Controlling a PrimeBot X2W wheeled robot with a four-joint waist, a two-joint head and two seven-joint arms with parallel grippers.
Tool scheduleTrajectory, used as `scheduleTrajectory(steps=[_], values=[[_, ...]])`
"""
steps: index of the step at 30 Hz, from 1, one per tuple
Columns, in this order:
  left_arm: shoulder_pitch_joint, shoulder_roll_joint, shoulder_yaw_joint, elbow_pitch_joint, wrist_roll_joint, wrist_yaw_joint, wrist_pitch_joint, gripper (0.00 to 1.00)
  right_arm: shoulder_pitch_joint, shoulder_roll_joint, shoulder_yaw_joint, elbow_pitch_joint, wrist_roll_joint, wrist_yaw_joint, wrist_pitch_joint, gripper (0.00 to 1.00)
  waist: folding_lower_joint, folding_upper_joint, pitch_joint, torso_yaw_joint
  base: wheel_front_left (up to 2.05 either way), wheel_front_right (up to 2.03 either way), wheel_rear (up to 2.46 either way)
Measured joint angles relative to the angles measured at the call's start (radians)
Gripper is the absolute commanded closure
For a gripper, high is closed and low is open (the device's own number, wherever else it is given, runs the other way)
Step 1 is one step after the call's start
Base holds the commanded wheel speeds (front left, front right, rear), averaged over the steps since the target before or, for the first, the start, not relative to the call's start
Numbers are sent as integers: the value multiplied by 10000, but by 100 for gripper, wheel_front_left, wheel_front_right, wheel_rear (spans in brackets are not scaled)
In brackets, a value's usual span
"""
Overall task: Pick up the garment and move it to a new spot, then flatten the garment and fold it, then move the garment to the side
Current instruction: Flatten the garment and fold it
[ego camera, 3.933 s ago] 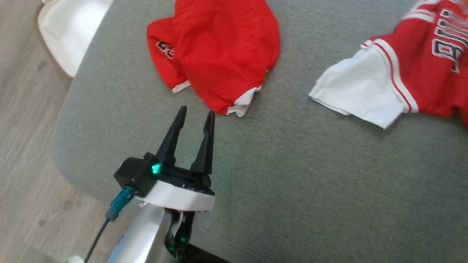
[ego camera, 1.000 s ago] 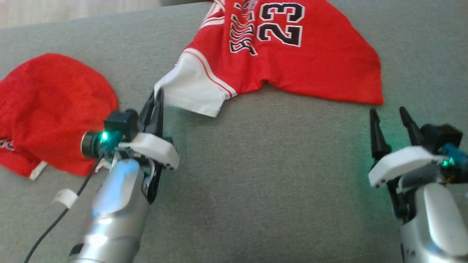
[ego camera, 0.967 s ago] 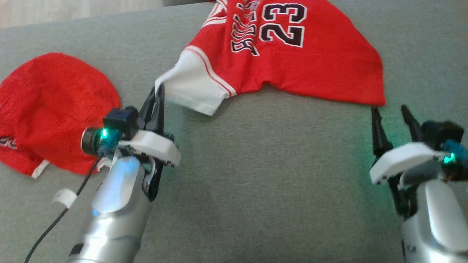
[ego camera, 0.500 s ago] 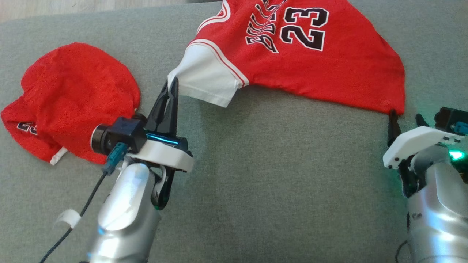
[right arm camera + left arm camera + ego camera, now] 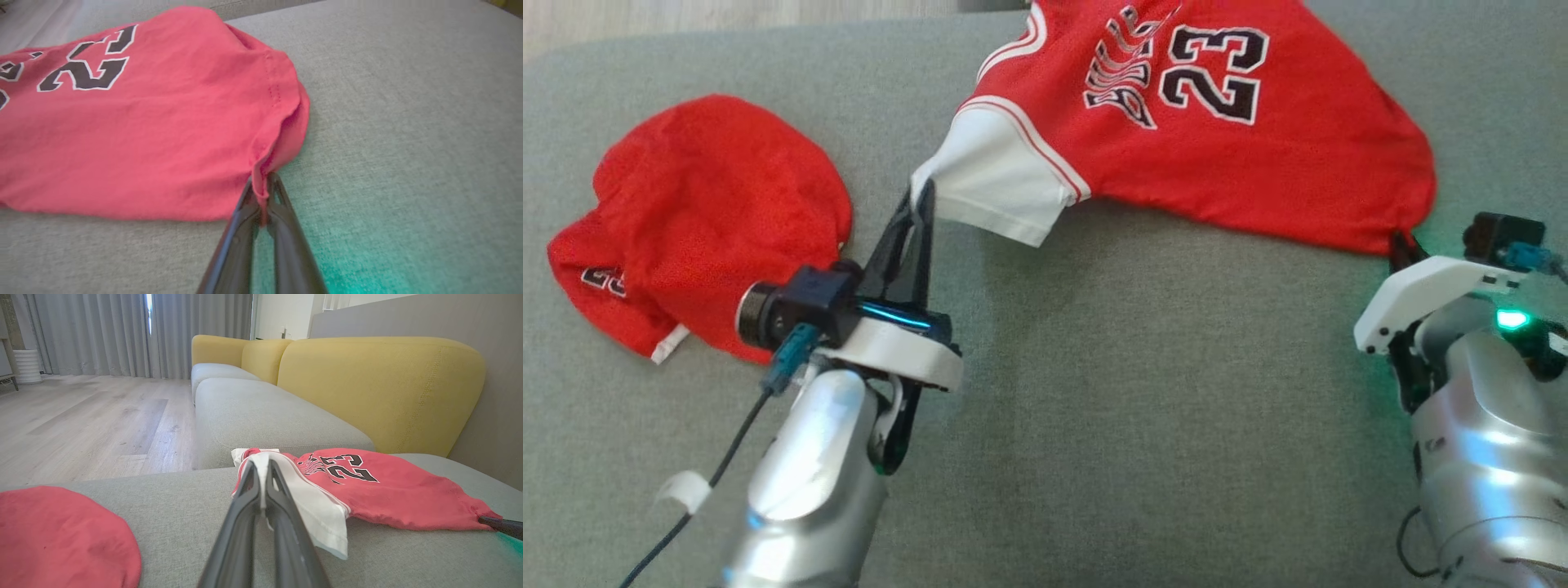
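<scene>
the red number-23 jersey lies spread across the grey sofa cushion, its long axis running side to side between the two arms and its bulk on the far side of both.

the left gripper has its fingers clenched on the hem of the white sleeve, which is lifted a little into a peak. the right gripper has its fingers pinched shut on the red hem corner at the opposite end, where the cloth bunches into a small fold. each arm has the end nearer to it, so neither has to cross over.

judged from this, the pick-up grasp looks made and the carry to a new spot comes next. the cloth between the two held points sags in a shallow curve, so i'd expect drawing the arms apart to tauten it.

room to move: bare cushion lies open toward the robot, between the arms. a second crumpled red garment sits just beside the left arm – a sweep that way could snag it. the cushion's far edge, with wooden floor beyond, lies near the jersey's collar end.
</scene>
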Motion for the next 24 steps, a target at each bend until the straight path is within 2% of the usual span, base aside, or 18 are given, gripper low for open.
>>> scheduleTrajectory(steps=[2,5,10,18,24], values=[[49,-2,113,-36,-54,44,0,100,0,0,127,31,-2,0,-98,100,0,0,-81,-18,0,0,0],[145,48,844,-426,-234,61,0,100,-243,8,978,-245,336,0,-600,100,0,0,-489,-144,0,0,0],[22,153,1632,-1183,-688,-44,-2,100,-1052,-88,2794,-1843,1133,0,-989,100,-1,0,-1108,-396,0,0,0],[-1864,658,2222,-3001,-838,-117,178,100,-1283,-1758,4403,-5288,2801,0,-683,100,-2,0,-2088,-663,0,0,0],[-2147,1066,2355,-4729,-943,-35,1066,100,-1036,-2255,4529,-8092,3066,0,98,100,-3,0,-2657,-774,0,0,0]])
